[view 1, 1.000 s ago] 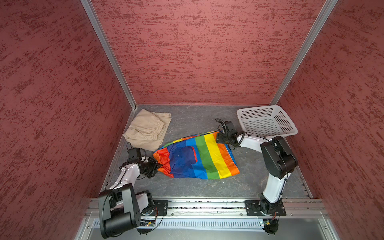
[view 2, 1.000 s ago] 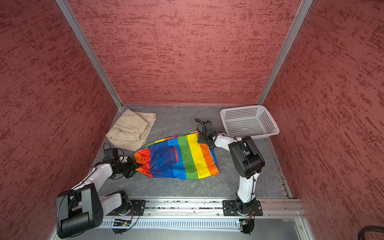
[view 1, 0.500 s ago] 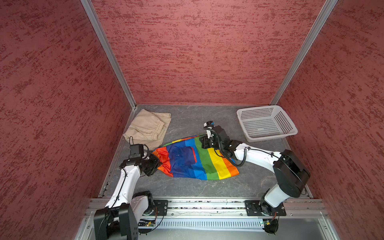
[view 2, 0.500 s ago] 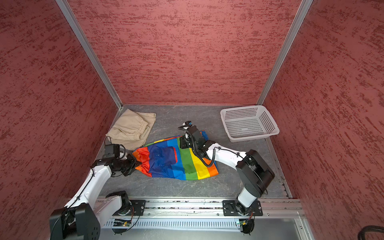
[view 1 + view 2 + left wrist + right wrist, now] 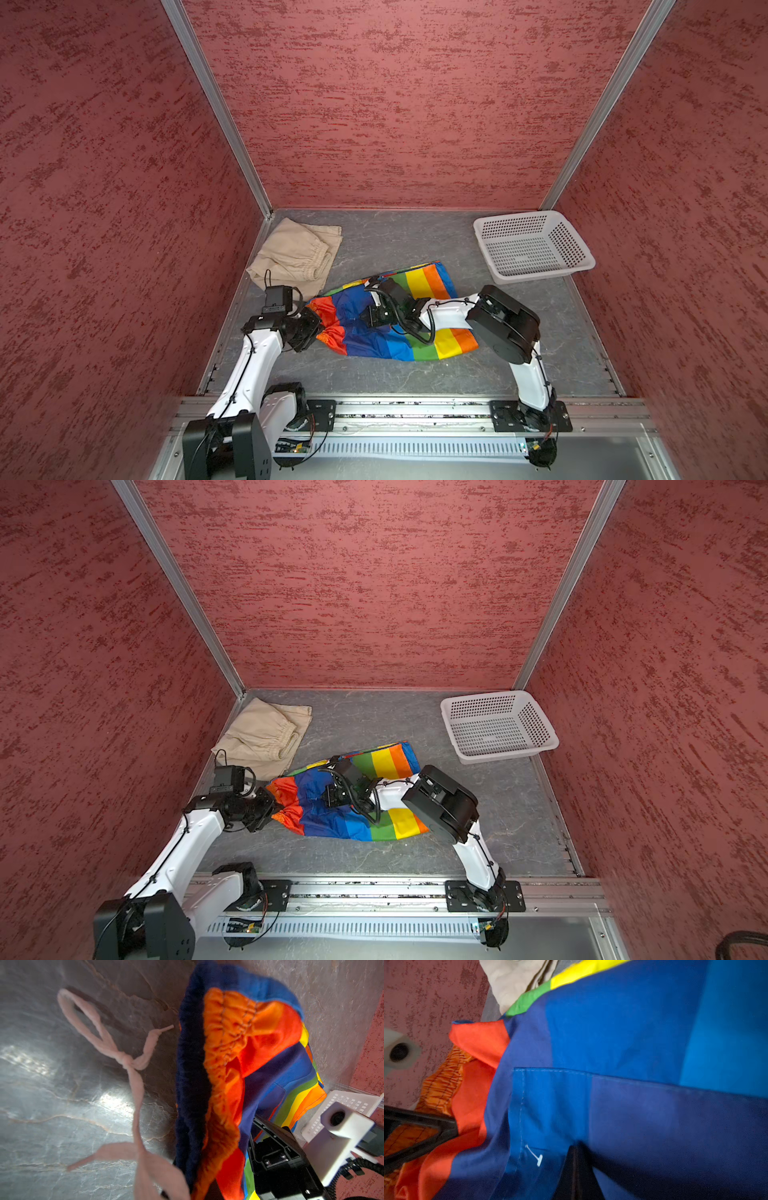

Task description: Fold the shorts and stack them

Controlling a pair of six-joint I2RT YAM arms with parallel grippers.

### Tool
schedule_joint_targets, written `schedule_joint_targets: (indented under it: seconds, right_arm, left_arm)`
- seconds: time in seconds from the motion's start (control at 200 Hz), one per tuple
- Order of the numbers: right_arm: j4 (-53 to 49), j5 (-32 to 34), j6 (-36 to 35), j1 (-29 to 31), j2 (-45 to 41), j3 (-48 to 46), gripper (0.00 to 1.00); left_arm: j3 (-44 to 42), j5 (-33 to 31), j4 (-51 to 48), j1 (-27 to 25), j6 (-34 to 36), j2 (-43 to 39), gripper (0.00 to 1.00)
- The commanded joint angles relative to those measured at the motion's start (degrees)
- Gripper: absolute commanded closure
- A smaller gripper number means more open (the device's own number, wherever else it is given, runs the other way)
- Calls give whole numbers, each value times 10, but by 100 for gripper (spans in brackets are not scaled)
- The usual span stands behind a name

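Left gripper (image 5: 319,329) is clamped on the gathered orange waistband (image 5: 224,1053) of the rainbow shorts (image 5: 376,345), lifting that end slightly off the table (image 5: 415,241), with the white drawstring (image 5: 133,1064) dangling loose beside it. Right gripper (image 5: 372,319) has its jaws together over the navy pocket panel near the middle of the garment, and the wrist view shows cloth puckering into its tips (image 5: 576,1157), so it seems to pinch a fold there rather than merely press. These shorts lie with their long axis across the table, waist toward the left arm and striped leg hems toward the right arm's side, near the white basket (image 5: 540,275). Khaki shorts (image 5: 296,257) sit in the far left corner, just beyond the left gripper and just beside the rainbow waist; whether they touch is unclear. Any fold probably brings one end over the other along that axis, and the stacking spot is nearer the left arm
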Motion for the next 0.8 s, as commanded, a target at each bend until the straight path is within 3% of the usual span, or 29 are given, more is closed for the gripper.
schedule_joint_targets:
  seconds: [0.0, 0.225, 0.306, 0.446, 0.561, 0.606, 0.701, 0.797]
  right_arm:
    - [-57, 37, 6, 3, 6, 21, 100]
    - [-109, 63, -104, 2, -79, 41, 100]
    - [-119, 83, -132, 2, -117, 41, 93]
    - [-115, 92, -138, -5, -143, 41, 83]
    - [-68, 42, -109, -7, -133, 36, 77]
    - [-51, 10, -94, -7, -120, 39, 81]
    - [-54, -35, -75, 1, -77, 61, 100]
    - [-67, -39, -66, 15, -39, 75, 100]
  left_arm:
    - [19, -9, -11, -5, 3, -10, 96]
    - [23, -15, -18, -6, 9, -13, 95]
    - [22, -15, -19, -6, 8, -15, 95]
    - [25, -18, -23, -8, 8, -19, 94]
    - [32, -21, -29, -10, 8, -16, 94]
    - [33, -24, -28, -11, 8, -16, 94]
    - [30, -31, -25, -17, 3, -15, 94]
    - [28, -34, -21, -20, 1, -9, 94]
